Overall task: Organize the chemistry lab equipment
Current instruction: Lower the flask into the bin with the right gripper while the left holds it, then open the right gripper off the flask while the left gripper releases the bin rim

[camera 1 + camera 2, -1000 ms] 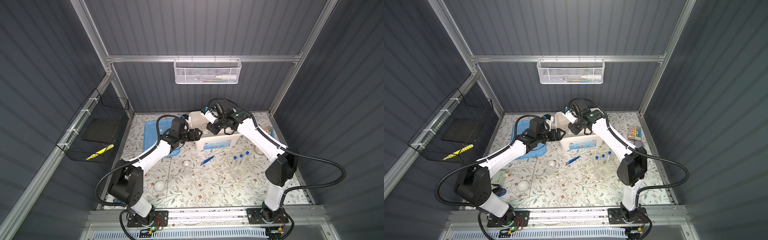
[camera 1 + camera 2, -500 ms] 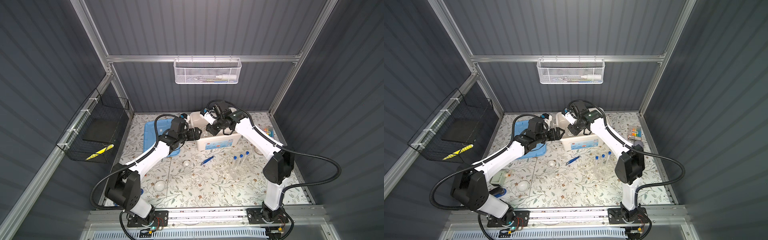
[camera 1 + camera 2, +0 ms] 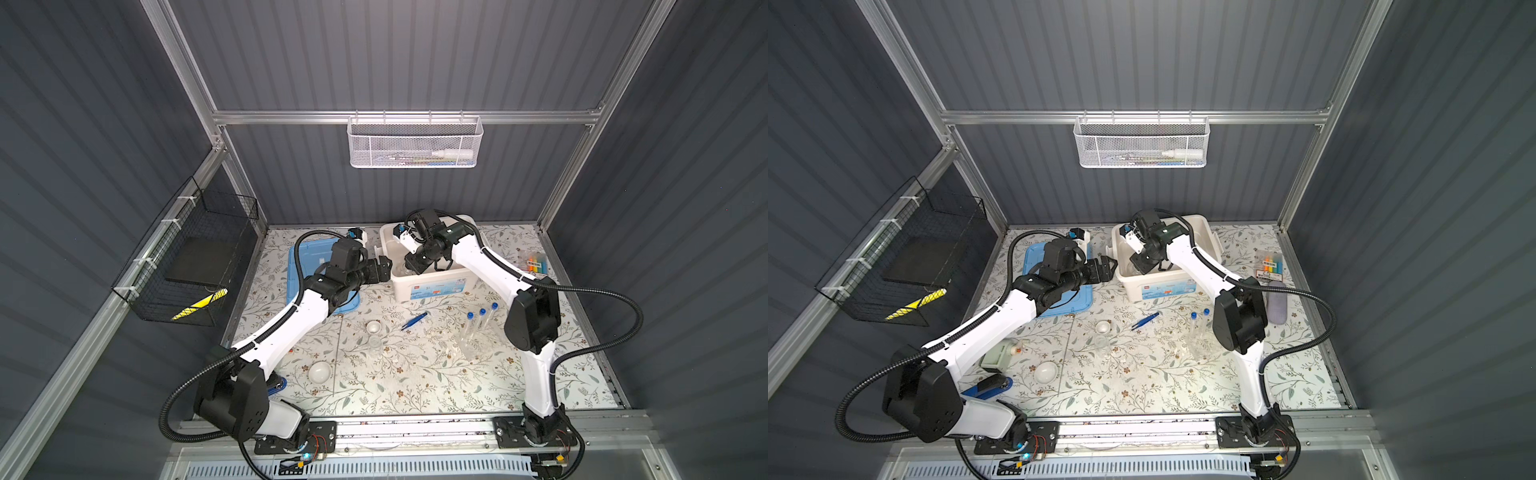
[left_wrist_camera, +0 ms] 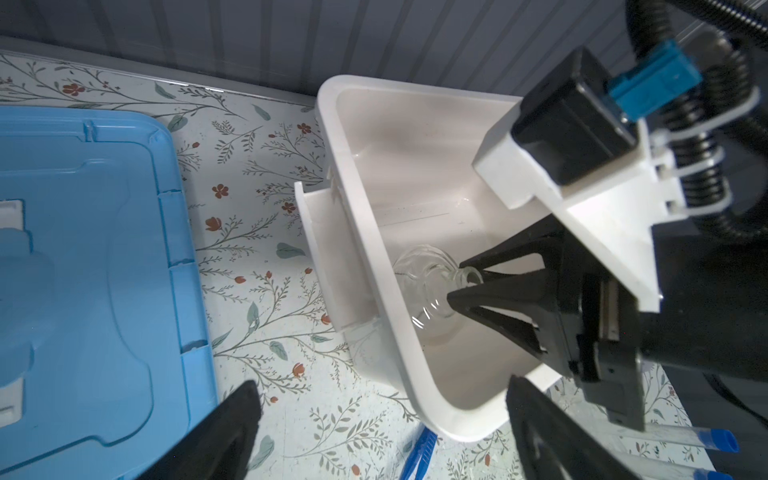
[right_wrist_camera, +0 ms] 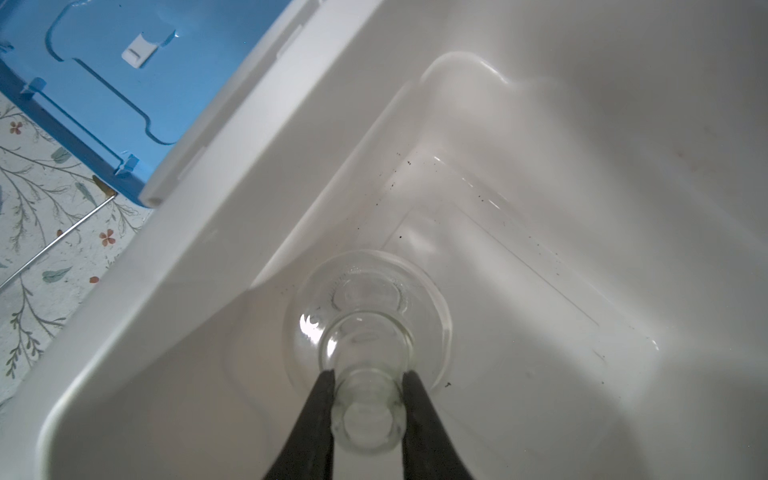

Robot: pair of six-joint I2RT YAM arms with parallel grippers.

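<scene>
The task looked to be at an early stage. The right gripper (image 5: 368,376) was clenched on the neck of a clear glass flask (image 5: 365,316), held low in the near left corner of the white bin (image 3: 465,286); whether its base touched the floor could not be told. Nothing else showed inside the bin, so this seemed to be the first piece going in.

The left gripper (image 3: 383,267) hung released and empty, jaws spread, just beside the bin's left wall. The blue lid (image 4: 83,249) lay flat further left.

Out on the table and not yet stored were:
- the three blue-capped test tubes (image 3: 482,311), right of centre;
- the blue tweezers (image 3: 414,321), near the bin's front;
- two small white dishes (image 3: 374,327) (image 3: 319,371);
- a small clear glass (image 3: 375,344) between them;
- the thin brass-tipped rod (image 5: 58,237), by the lid's near edge.

The blue stapler (image 3: 988,388) at near left and the pack of coloured pens (image 3: 534,264) at far right looked like no part of the job.

The bin's front carried a label with a small red mark and a blue picture, and the pen pack had a dark strip; the writing on both was too small to read.
</scene>
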